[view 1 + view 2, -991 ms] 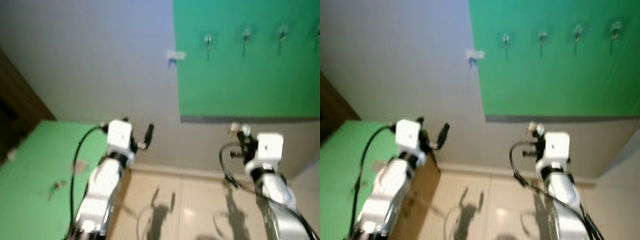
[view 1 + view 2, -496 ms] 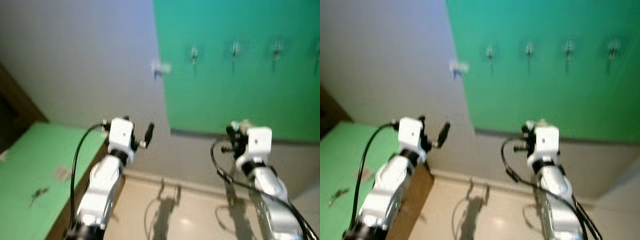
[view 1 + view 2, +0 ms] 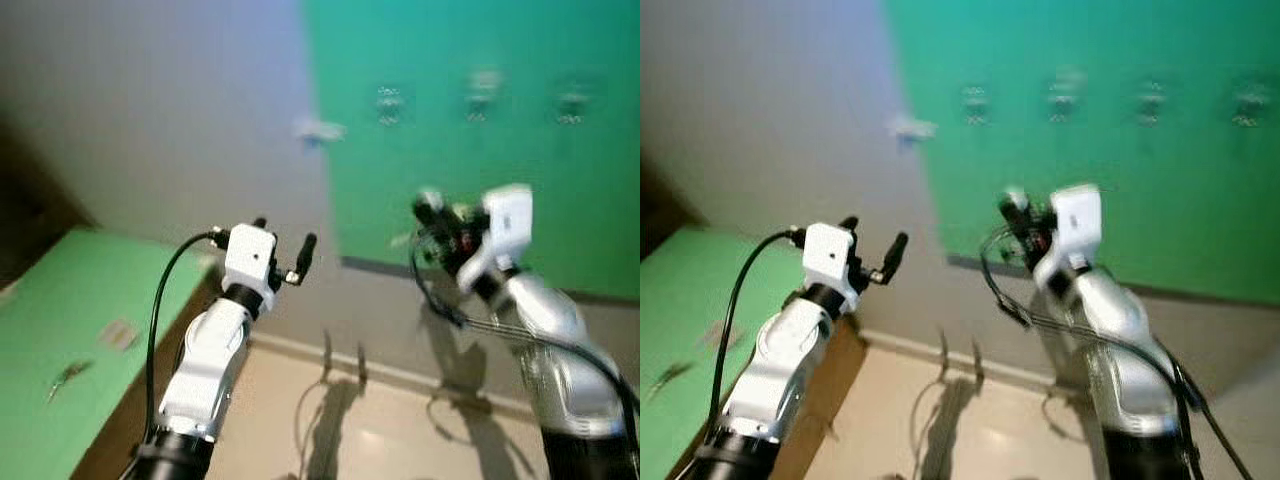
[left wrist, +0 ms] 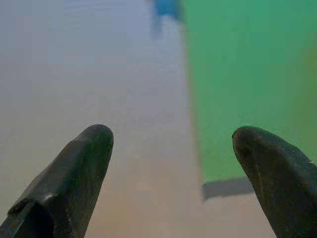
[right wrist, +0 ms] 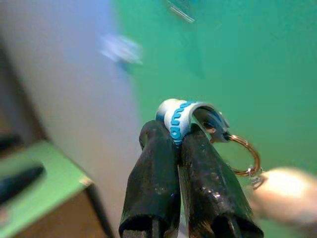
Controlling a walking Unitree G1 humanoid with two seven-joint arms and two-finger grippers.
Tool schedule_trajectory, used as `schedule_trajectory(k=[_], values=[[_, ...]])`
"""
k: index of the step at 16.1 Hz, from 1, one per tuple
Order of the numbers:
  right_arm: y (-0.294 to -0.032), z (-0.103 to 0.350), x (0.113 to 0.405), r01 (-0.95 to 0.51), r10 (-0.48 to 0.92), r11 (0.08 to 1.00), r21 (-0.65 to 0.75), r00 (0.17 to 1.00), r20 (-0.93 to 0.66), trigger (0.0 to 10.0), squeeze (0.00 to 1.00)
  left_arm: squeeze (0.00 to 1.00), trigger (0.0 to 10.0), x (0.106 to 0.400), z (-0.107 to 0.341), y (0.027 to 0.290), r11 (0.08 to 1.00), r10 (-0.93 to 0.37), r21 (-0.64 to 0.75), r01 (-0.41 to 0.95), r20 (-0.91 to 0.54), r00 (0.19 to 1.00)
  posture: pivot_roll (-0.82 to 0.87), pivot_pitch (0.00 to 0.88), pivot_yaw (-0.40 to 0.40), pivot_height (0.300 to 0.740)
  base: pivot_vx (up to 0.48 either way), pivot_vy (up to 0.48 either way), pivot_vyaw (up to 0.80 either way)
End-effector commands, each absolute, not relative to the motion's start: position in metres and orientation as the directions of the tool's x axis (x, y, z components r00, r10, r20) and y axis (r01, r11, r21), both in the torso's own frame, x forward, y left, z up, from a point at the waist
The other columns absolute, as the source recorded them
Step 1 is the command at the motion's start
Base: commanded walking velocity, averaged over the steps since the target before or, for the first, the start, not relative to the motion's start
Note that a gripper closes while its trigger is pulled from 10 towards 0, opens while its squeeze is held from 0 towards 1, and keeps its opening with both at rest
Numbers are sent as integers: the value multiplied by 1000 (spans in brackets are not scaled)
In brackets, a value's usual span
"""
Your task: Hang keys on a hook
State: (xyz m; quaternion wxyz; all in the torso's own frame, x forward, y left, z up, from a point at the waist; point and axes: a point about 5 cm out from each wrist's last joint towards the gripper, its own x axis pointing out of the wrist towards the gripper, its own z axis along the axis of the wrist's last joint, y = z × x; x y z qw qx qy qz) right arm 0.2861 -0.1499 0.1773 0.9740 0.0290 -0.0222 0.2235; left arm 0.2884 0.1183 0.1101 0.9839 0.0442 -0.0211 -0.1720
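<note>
The robot is facing a wall that is grey at nine o'clock and covered by a green panel [image 3: 480, 180] from twelve round to three o'clock. A row of small hooks [image 3: 1064, 95] is running across the upper part of that panel, blurred so that their shape is hard to read. A small white and blue fitting [image 3: 318, 130] is sitting on the grey wall just beside the panel's edge.

The right pincer [image 5: 174, 136] is raised in front of the green panel, below the hooks, its two black fingers [image 5: 148, 178] pressed together and pinching a white and blue key tag [image 5: 179, 115]. A copper-coloured key ring [image 5: 243, 156] is hanging from that tag at about four o'clock of the fingertips, with a pale blurred piece beyond it that I cannot make out. So the keys are in the right pincer, held up in the air and well apart from the hooks.

The left pincer [image 4: 171, 144] is held out at about nine o'clock of the right one, its fingers spread wide and holding nothing, pointing at the seam where grey wall meets green panel.

Down at eight o'clock a green worktop [image 3: 90, 300] is carrying a small dark object [image 3: 62, 376] and a pale patch [image 3: 118, 334], both too blurred to name. Shadows of both arms are falling on the tiled floor [image 3: 380, 440].
</note>
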Motion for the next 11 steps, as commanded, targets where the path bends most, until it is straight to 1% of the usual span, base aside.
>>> schedule_trajectory(k=[1,7,10,11], values=[[-153,195,295,-446,440,894,48,893,99,0,12,0,10000,289,109,122,938,-332,110,327,22,943,-246,8,143,740,0,0,0],[-158,219,313,-439,432,898,21,892,133,0,16,0,10000,290,109,120,936,-340,110,335,25,940,-237,5,140,740,0,0,0],[-149,229,327,-447,440,895,10,885,148,0,27,0,10000,291,108,119,933,-345,111,341,20,938,-235,6,136,740,0,0,0],[-147,231,330,-451,445,892,6,883,150,0,75,0,10000,291,109,118,933,-346,110,342,20,938,-232,4,132,740,0,0,0]])
